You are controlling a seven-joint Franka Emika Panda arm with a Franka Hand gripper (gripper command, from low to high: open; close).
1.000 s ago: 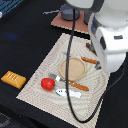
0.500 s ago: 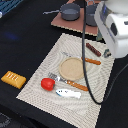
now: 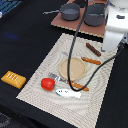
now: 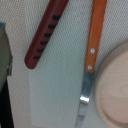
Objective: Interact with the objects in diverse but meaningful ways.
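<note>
Wrist view: sausage stick (image 4: pixel 44 34), dark red-brown, slotted along one edge, lies flat on the woven beige placemat (image 4: pixel 55 90) beside an orange-handled metal utensil (image 4: pixel 91 55) and a round wooden board (image 4: pixel 116 85). Exterior view: glossy red tomato (image 3: pixel 47 83) on the mat's near edge, ridged bread slab (image 3: pixel 13 79) off it. Gripper fingers: cannot tell.

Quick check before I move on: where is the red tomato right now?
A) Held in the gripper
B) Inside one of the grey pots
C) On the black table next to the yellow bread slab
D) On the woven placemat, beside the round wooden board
D: in the exterior view the red tomato sits on the woven placemat, just off the round wooden board.
</note>
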